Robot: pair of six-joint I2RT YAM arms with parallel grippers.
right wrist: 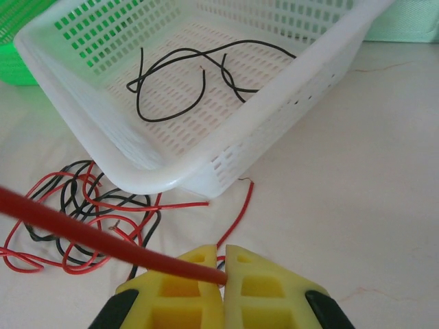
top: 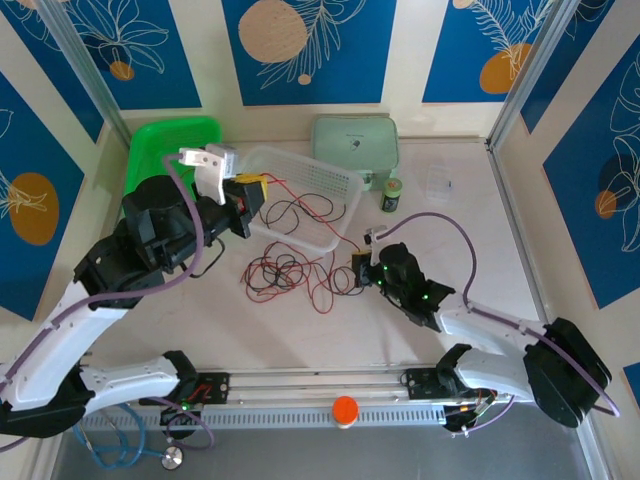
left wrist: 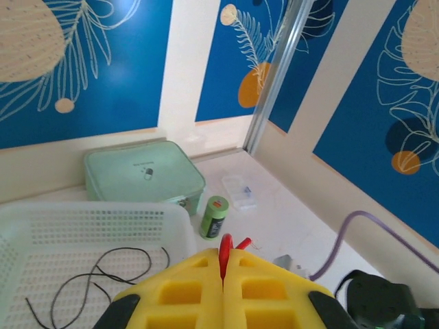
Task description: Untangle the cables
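Left tool (left wrist: pixel 224 264): yellow fingers clenched flat together, a stub of red cable (left wrist: pixel 225 244) pinched in the seam and sticking up. It is raised at the edge of the white basket (left wrist: pixel 82 219).

Right tool (right wrist: pixel 224 266): clenched likewise, with red cable nipped at the tips and stretching taut to the upper left. It sits low over the worktop (right wrist: pixel 357 178), near the basket's corner.

Black cable (right wrist: pixel 180 77): loose loops inside the basket, with more knotted among red loops on the worktop, left of the right tool.

Top view places the tangle between the two arms, at the basket's front. The wrist views give each pinch close up. Left wrist view takes in a mint case (left wrist: pixel 140 175) and a green bottle (left wrist: pixel 214 216) beyond the basket.
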